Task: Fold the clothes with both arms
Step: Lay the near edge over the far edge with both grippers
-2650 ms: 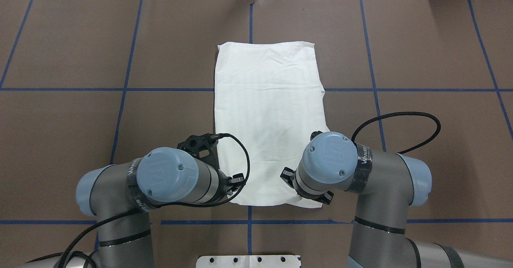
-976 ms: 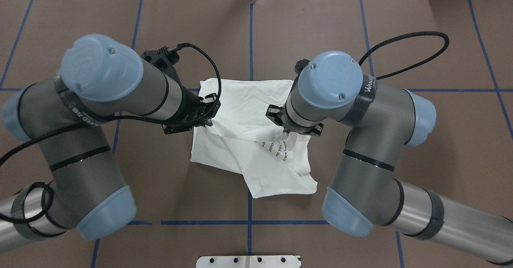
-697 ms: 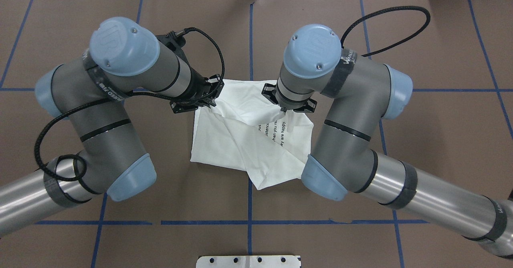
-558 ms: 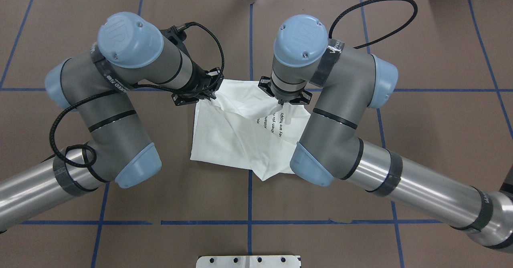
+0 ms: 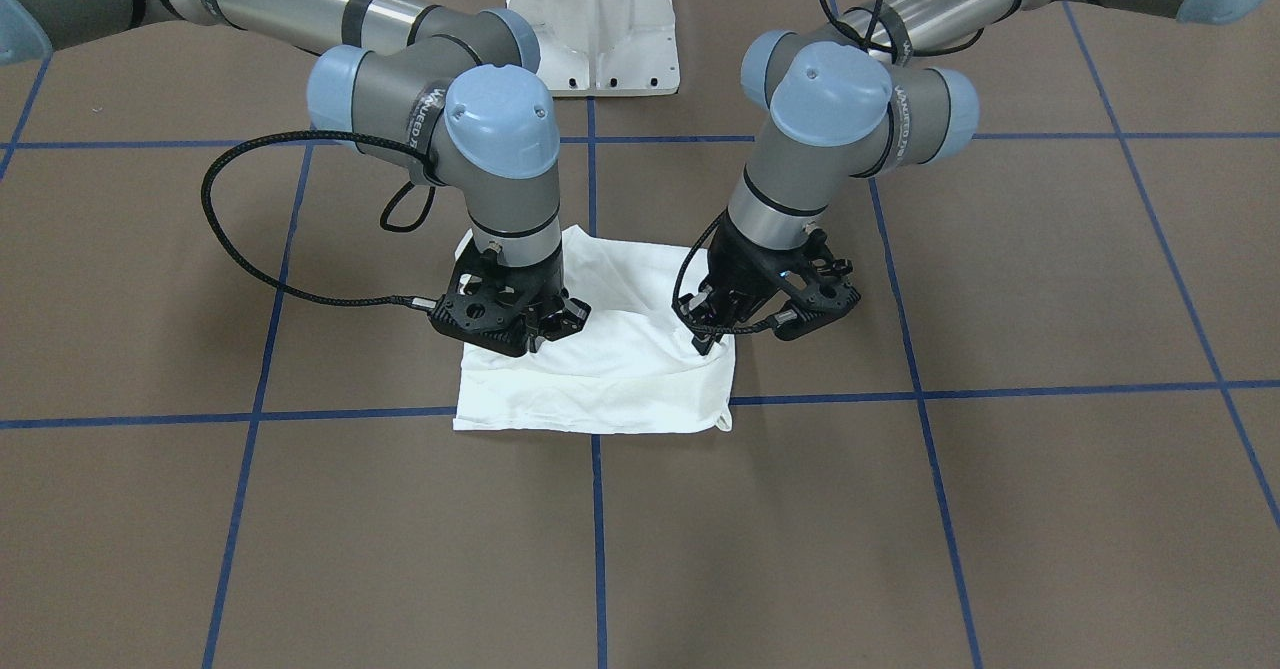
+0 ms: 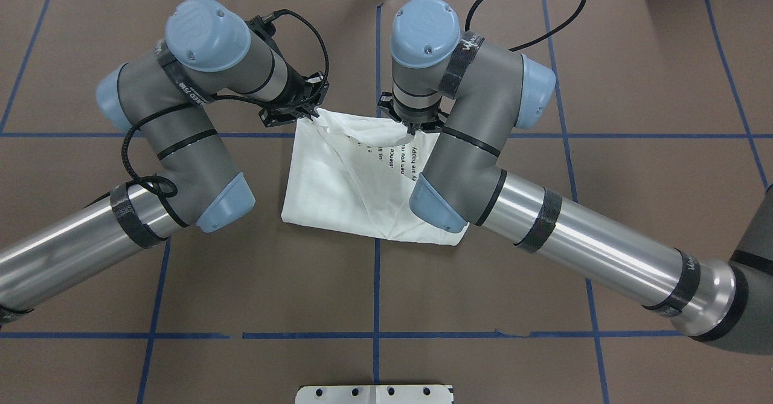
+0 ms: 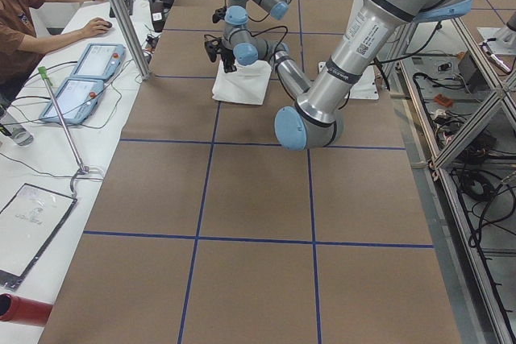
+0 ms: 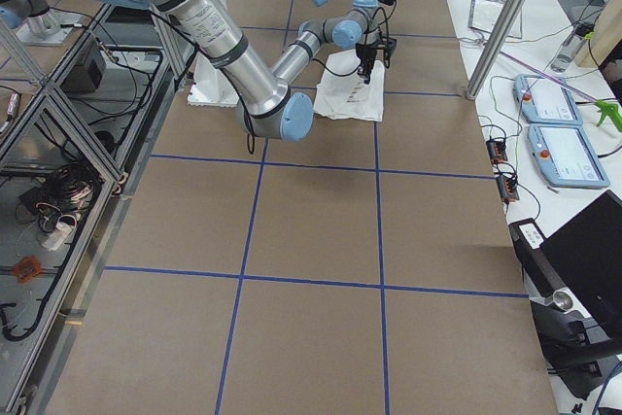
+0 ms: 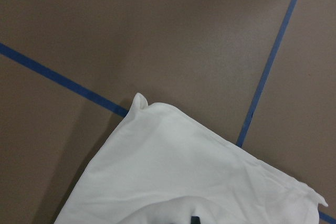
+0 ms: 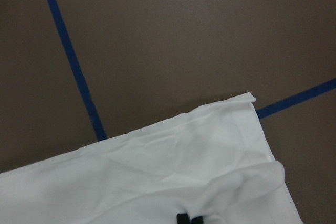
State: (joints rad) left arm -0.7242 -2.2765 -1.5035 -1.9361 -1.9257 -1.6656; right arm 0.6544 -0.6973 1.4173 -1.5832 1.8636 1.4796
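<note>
Two pinches carry the risk. The left gripper (image 6: 305,117) and right gripper (image 6: 412,129) each look clamped on a corner of the white T-shirt (image 6: 338,192), which lies on the counter (image 6: 604,60), centred toward its far edge, with the lifted layer's text showing. If one corner slips or drops first, the fold lands skewed. The right arm's elbow (image 6: 438,208) overhangs the near corner and could snag it. Black cables (image 5: 380,301) loop beside both wrists.

We see bright, even light from above with soft shadows on the brown matte bench (image 5: 1000,509); both wrist pictures are dimmer.
</note>
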